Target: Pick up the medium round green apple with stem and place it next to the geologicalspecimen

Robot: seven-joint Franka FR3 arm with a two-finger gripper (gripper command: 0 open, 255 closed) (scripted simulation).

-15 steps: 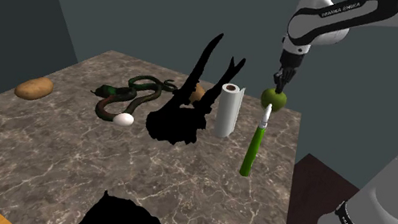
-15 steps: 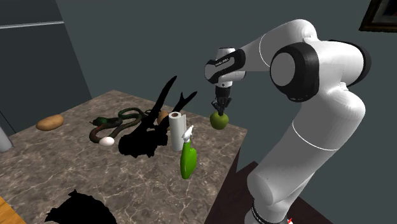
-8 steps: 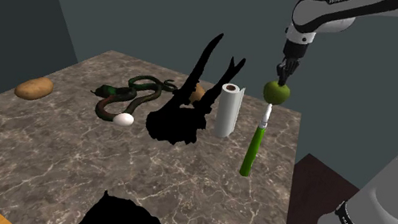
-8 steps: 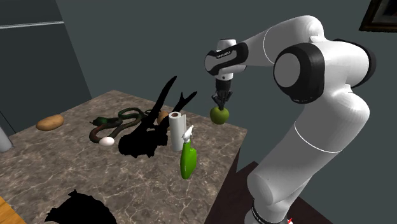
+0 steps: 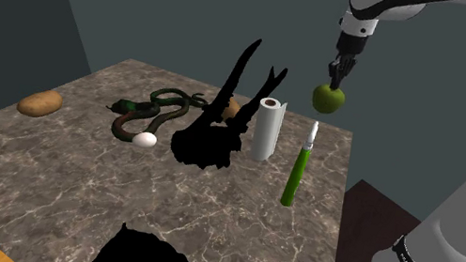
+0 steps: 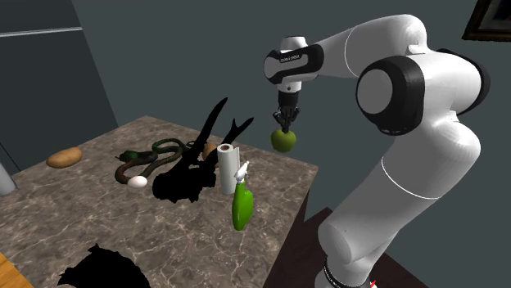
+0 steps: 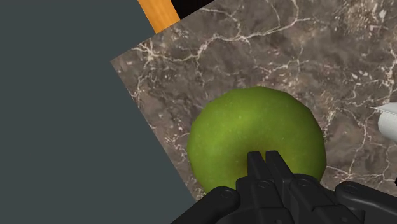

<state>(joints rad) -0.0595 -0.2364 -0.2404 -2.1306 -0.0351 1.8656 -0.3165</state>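
- We see the gripper [image 5: 335, 77] in the upper right of the shoulder view, pointing straight down from the white arm
- Its two black fingers are pinched close together on the top of the apple [image 5: 327, 98], so the claw is clamped on the apple
- The apple is green and round, and it hangs in the air under the fingers, clear of the table [image 5: 209, 217]
- In the second exterior view the apple [image 6: 283, 140] sits just above the middle of the frame, over the far corner of the brown marbled table [image 6: 164, 237], with the gripper [image 6: 284, 123] right above it
- In the wrist view the apple [image 7: 254, 137] lies right against the fingertips of the gripper [image 7: 266, 159], with the table's edge to the left of it
- In the shoulder view a white paper roll [image 5: 267, 128] stands upright to the lower left of the apple, and a green spray bottle [image 5: 297, 168] stands below it
- A jagged black shape [image 5: 218, 123] rises at the centre, just left of the roll
- Further left lie a snake [image 5: 154, 109], an egg [image 5: 145, 140] and a potato [image 5: 39, 103]
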